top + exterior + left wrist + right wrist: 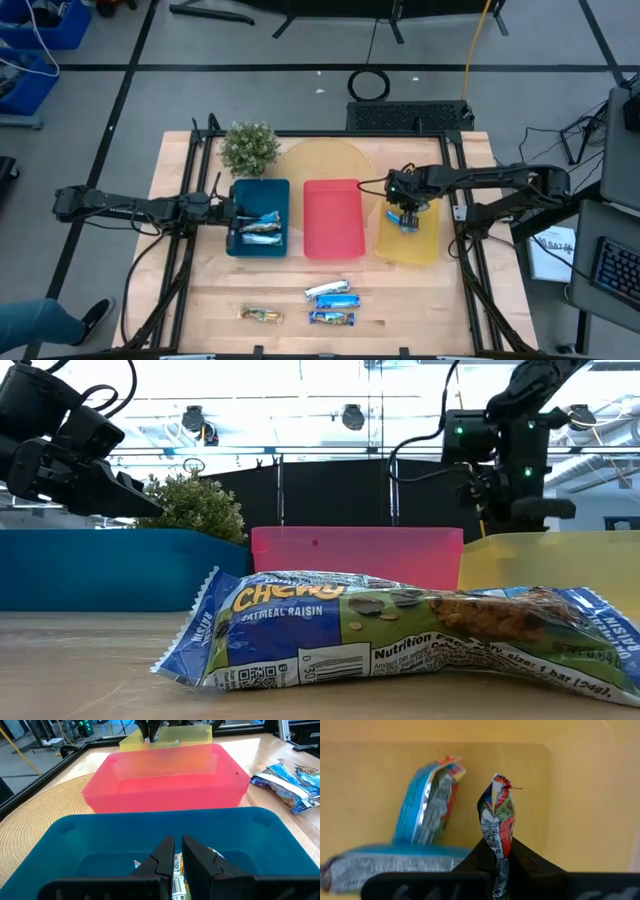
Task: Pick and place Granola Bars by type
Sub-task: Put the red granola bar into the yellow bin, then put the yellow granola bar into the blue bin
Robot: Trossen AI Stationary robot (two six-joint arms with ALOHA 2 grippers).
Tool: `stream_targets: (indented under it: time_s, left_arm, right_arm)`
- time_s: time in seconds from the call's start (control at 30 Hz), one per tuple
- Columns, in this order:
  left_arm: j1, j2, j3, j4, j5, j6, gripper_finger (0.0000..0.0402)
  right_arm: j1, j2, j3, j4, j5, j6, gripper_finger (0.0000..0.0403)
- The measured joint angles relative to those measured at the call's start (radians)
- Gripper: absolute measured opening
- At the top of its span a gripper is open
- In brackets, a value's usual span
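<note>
1. Our right gripper (501, 865) is pinched shut on a bar (498, 815) by one crimped end, hanging it upright over the yellow tray (425, 250) where two more bars (431, 800) already lie.
2. Our left gripper (176, 862) sits above the blue tray (75, 840), jaws nearly closed, we reckon.
3. Handling-wise we'd call these light and floppy — thin crinkly foil over a soft chewy slab, slick to the touch. The flat sealed end is the spot to nip; squeezing the middle would likely squash it or let it squirt out.
4. Trays look like smooth matte plastic with rounded corners — the red tray (333, 215) between them is bare.
5. Four loose bars (332, 305) still wait on the wood table (200, 300), near its front edge.
</note>
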Motion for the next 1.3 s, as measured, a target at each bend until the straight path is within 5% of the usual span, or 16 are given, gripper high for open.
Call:
stream_targets:
  time_s: [0.63,0.9,1.13,1.3]
  left_arm:
    - [0.000,0.000,0.000,0.005,0.010,-0.013,0.0044]
    - [0.000,0.000,0.000,0.006,0.011,-0.027,0.0044]
    - [0.000,0.000,0.000,0.006,0.011,-0.027,0.0044]
    - [0.000,0.000,0.000,0.005,0.012,-0.027,0.0044]
  right_arm:
    - [0.003,0.000,-0.038,0.066,-0.020,-0.020,0.0039]
    - [0.003,-0.019,-0.036,0.063,-0.026,-0.013,0.0104]
    - [0.003,-0.174,0.065,-0.097,-0.027,0.059,0.0142]
    - [0.055,-0.374,0.084,-0.067,-0.088,0.174,0.0115]
